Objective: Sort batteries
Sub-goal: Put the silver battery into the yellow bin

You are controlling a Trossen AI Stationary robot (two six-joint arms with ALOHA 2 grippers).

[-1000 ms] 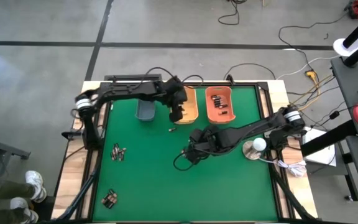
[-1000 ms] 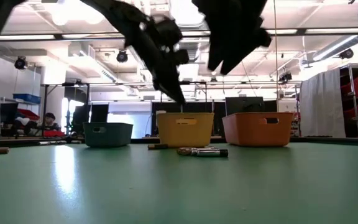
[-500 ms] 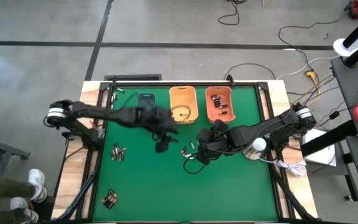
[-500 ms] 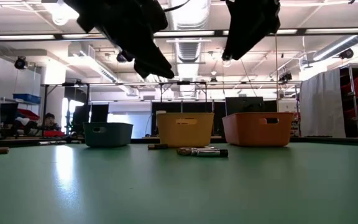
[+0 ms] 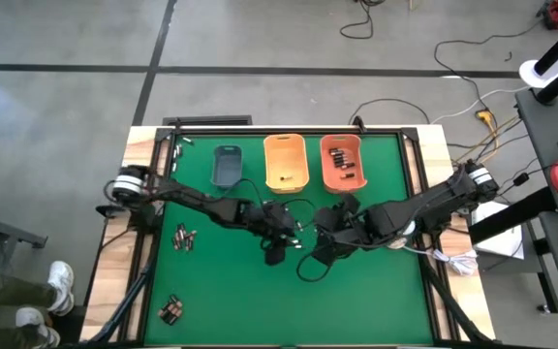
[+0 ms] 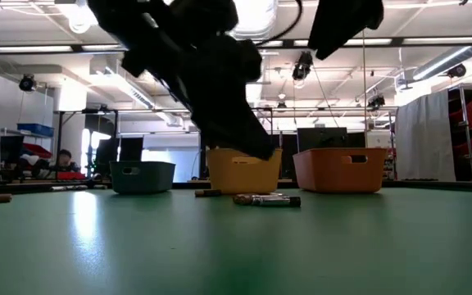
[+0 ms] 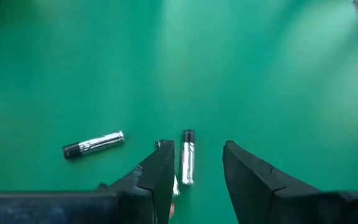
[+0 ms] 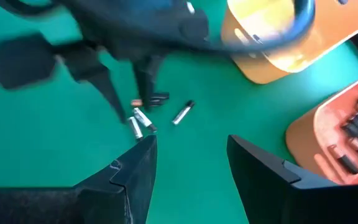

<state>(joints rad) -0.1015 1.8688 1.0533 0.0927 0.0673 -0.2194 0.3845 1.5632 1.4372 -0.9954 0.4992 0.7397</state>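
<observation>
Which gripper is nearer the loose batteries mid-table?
Left. The left gripper hangs right over the loose batteries, fingers straddling one. The right gripper sits open, farther off toward the orange bin.

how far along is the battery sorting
Done: several batteries lie in the orange bin. In hand: the left tool hangs open over a silvery battery mid-table, nothing gripped; the right tool waits open nearby. Left: loose piles near the table's left edge.
</observation>
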